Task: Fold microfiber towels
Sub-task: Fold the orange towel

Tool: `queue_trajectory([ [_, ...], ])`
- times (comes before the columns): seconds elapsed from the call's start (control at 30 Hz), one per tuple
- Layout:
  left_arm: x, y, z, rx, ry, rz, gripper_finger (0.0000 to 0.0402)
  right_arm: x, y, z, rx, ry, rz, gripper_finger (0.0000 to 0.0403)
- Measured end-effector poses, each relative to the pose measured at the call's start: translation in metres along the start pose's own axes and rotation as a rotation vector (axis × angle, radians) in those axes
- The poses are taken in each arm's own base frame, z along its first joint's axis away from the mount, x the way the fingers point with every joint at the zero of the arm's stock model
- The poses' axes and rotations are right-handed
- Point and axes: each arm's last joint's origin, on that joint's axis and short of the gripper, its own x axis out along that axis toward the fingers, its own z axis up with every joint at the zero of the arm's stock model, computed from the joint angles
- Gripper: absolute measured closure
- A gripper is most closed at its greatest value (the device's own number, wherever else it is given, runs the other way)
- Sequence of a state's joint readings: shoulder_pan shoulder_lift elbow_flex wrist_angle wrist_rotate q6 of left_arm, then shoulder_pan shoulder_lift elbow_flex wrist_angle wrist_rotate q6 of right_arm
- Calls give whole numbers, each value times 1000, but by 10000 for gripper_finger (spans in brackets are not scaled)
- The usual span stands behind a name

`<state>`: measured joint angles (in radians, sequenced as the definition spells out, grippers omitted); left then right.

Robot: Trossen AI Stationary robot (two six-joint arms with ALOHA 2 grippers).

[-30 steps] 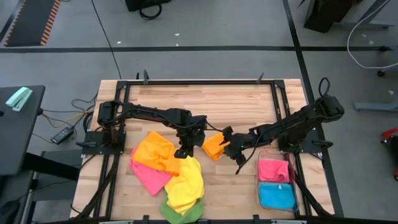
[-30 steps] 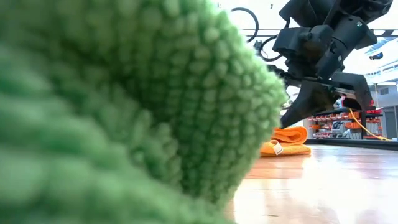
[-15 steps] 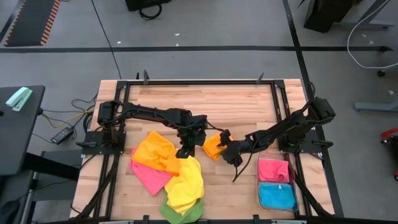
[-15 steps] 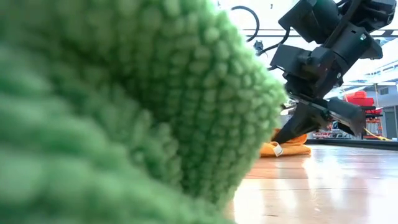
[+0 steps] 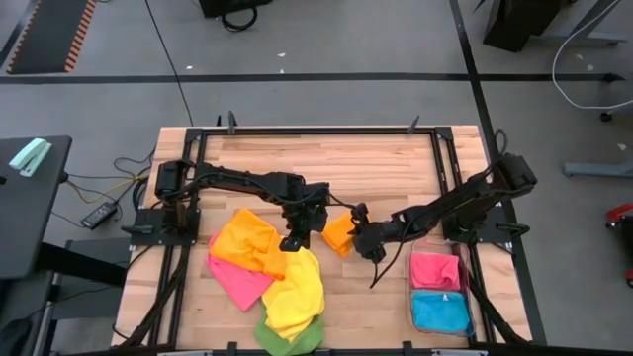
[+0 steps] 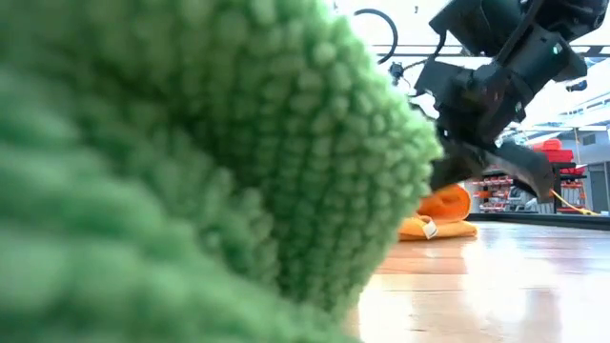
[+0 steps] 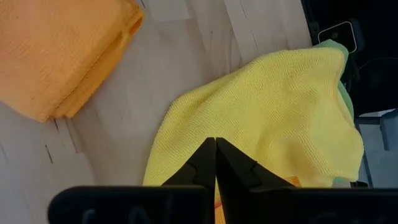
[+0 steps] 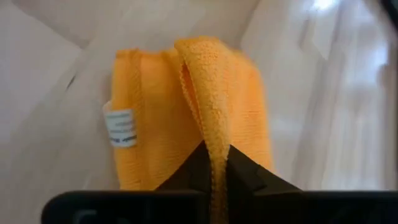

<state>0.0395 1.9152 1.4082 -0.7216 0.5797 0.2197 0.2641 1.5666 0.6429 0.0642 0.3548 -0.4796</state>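
Note:
A folded orange towel [image 5: 339, 232] with a white label [image 8: 120, 128] lies at the table's middle, and my right gripper [image 5: 358, 235] is shut on it from its right. My left gripper [image 5: 293, 241] is shut over the loose pile to the left: an orange towel [image 5: 245, 242], a pink towel [image 5: 237, 282], a yellow towel [image 5: 297, 292] and a green towel [image 5: 287, 338] at the near edge. In the left wrist view the shut fingertips [image 7: 215, 149] stand over the yellow towel [image 7: 273, 118]. My right gripper pinches a raised fold of the folded orange towel's upper layer [image 8: 208, 124] between its two fingers. The fingers slant down from the table's right side. The fold stands up as a hump [image 6: 446, 202] while the rest of the towel lies on the table. My left gripper may touch the yellow towel; I cannot tell.
A clear bin [image 5: 413, 297] at the near right holds a folded pink towel [image 5: 435, 269] and a folded blue towel [image 5: 441, 311]. The green towel [image 6: 191, 171] fills most of the low view. Bare wood lies along the table's far half [image 5: 326, 158].
My right gripper has moved a little toward the table's left and down onto the folded orange towel, rolled slightly, and shut on its upper layer, which now rises in a hump. The towel's lower part has stayed on the table.

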Motion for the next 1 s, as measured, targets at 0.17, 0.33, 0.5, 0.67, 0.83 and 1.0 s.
queue_trajectory([
  [0.17, 0, 0, 0, 2, -2, 0, 374, -15, -12, 5, -29, -40, 5, 377],
  [0.33, 0, 0, 0, 2, -4, 0, 382, -18, -12, -1, -114, -17, 104, 377],
  [0.5, 0, 0, 1, 4, -6, 1, 390, -15, -11, -10, -154, 33, 161, 377],
  [0.67, 0, 0, 1, 1, -10, 2, 382, -14, -8, -17, -146, 8, 256, 376],
  [0.83, 0, 0, 1, 1, -11, 2, 373, -13, -8, -21, -130, 22, 294, 351],
  [1.0, 0, 0, 1, 1, -12, 2, 383, -14, -7, -21, -75, 40, 308, 290],
])
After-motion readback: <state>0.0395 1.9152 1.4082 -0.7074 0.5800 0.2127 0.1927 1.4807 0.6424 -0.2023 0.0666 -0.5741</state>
